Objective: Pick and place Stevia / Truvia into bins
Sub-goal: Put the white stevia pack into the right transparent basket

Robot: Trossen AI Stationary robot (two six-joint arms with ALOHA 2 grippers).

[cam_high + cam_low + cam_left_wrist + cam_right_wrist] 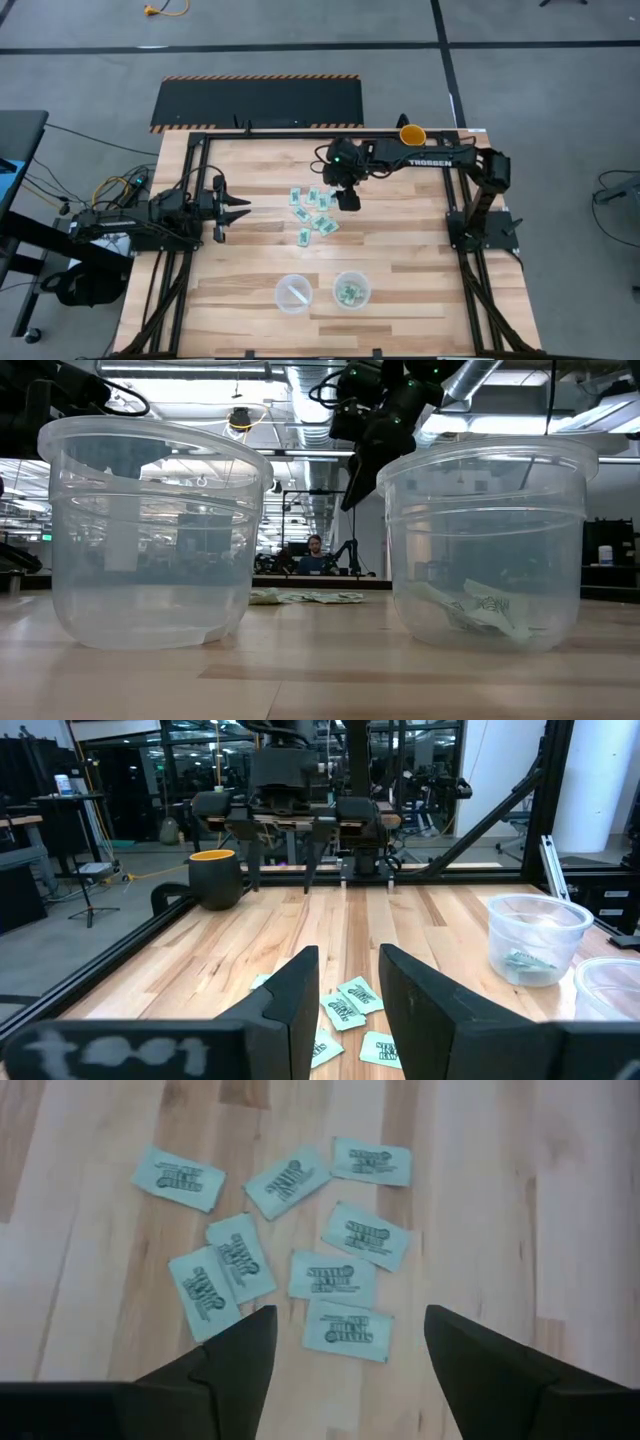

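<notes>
While hanging above the loose cluster of Stevia packets [313, 212] at mid-desk, right gripper [345, 1342] seen with fingers spread wide and empty, eight packets lying flat and face-up beneath them in the wrist view. Left gripper [240, 209] parked off to the side, near the desk's [420, 290] left edge, fingers also apart and holding nothing. Two clear bins at the front edge: right bin [351, 290] already carrying a few packets, left bin [292, 294] with no green packets visible inside. Yellow mug [412, 135] standing untouched at the far edge. Step in hand, by the look of it: lining up for another pick. Next move likely to call for dropping straight onto a single packet, pinching its thin edge cleanly, and avoiding the overlapping neighbours beside it.
</notes>
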